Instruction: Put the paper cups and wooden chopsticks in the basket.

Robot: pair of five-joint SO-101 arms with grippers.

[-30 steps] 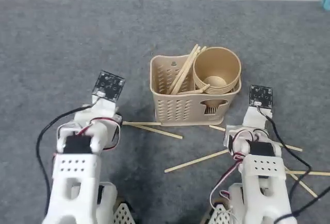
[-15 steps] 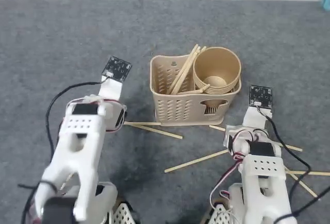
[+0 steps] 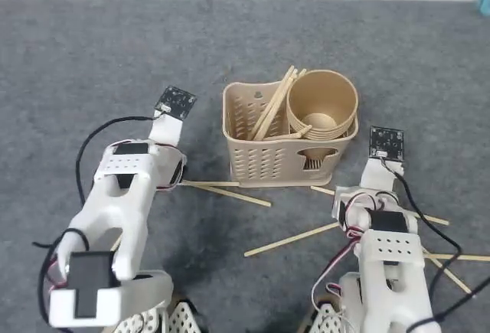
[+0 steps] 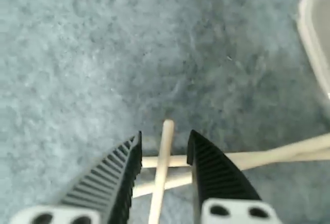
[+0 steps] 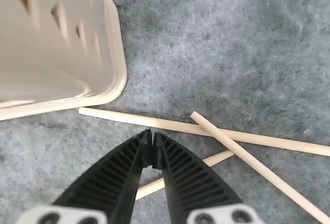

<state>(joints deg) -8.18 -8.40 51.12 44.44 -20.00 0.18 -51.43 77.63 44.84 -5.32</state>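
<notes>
In the left wrist view my left gripper point(image 4: 164, 135) is open low over the grey carpet. One wooden chopstick point(image 4: 161, 177) runs up through the gap between its fingers, and two more chopsticks point(image 4: 268, 154) lie crossed under it. My right gripper point(image 5: 152, 134) is shut with nothing in it, just over a chopstick point(image 5: 170, 126) lying beside the basket point(image 5: 56, 44). From above, the beige basket point(image 3: 264, 161) holds stacked paper cups point(image 3: 321, 102) and several chopsticks point(image 3: 272, 111). The left arm point(image 3: 130, 184) stands left of it, the right arm point(image 3: 379, 218) at its right front.
Loose chopsticks point(image 3: 455, 258) lie on the carpet in front of the basket point(image 3: 230, 191), one lies diagonally between the arms point(image 3: 291, 239), and more lie by the right arm. A white wall edge runs along the back. Open carpet stretches behind and to the left.
The left arm has come down and stretched forward, its wrist camera moving toward the basket. The right arm, basket and loose chopsticks have stayed put.
</notes>
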